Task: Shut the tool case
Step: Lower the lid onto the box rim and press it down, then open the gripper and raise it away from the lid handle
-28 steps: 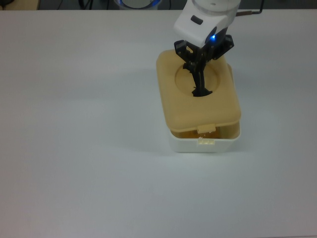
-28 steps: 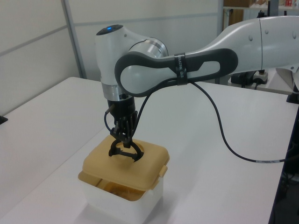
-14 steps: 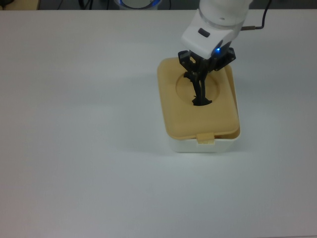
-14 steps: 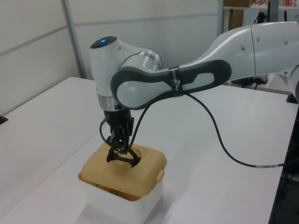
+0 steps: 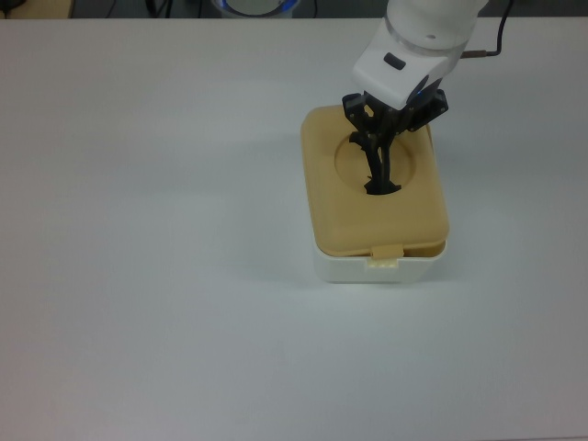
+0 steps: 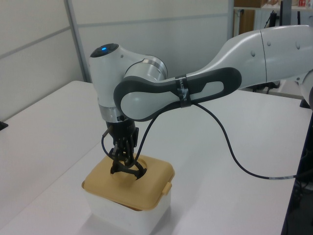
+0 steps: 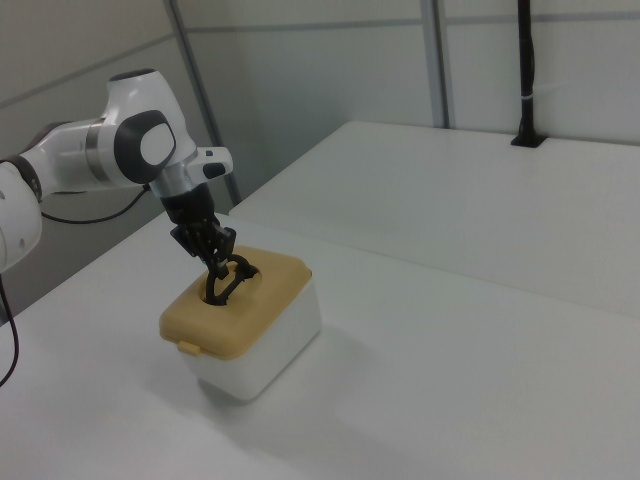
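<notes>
The tool case is a white box [image 5: 354,269] [image 6: 122,215] [image 7: 270,350] on the white table, with its tan lid [image 5: 367,220] [image 6: 149,188] [image 7: 265,300] lying on top. The lid's front tab [image 5: 387,252] hangs over the box's latch at the top view's lower edge. My gripper [image 5: 375,140] [image 6: 122,155] [image 7: 214,262] reaches down into the lid's round recess. It is shut on the black handle [image 5: 378,179] [image 6: 127,169] [image 7: 226,284] that stands up from the recess.
The white table [image 5: 147,230] spreads out on all sides of the case. A black cable [image 6: 234,147] trails from the arm over the table in the left view. A black post [image 7: 526,70] stands at the far table edge in the right view.
The lid has come down onto the box and slid toward the top view's right. The gap at the front, which showed the inside, has narrowed. My gripper went down with it.
</notes>
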Tool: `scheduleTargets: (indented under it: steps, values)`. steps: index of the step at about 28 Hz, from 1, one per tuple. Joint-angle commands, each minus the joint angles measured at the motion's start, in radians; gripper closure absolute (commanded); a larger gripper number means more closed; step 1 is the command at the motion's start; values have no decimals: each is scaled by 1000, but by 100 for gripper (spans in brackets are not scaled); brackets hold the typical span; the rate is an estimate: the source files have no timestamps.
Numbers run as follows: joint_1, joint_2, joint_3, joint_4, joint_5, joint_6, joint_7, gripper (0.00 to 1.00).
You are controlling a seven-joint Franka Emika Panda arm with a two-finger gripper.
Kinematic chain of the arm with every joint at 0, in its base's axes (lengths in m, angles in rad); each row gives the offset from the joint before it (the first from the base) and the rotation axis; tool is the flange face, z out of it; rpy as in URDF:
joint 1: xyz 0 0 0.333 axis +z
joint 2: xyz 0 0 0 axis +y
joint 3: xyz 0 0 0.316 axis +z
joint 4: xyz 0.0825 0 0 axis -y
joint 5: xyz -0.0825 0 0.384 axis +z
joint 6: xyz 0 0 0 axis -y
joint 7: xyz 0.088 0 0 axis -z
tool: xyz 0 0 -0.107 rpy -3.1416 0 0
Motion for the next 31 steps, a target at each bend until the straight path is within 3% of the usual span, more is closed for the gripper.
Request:
scheduleTargets:
  steps: [1, 2, 4, 19, 31]
  values:
    - [33, 9, -19, -7, -13, 26, 50, 77]
    - [33, 11, -19, -7, -13, 26, 54, 59]
    - [33, 17, -19, -7, -15, 26, 63, 0]
    - [30, 12, -39, 0, -9, 36, 91, 0]
    - [21, -49, -40, 21, 2, -33, 85, 0]
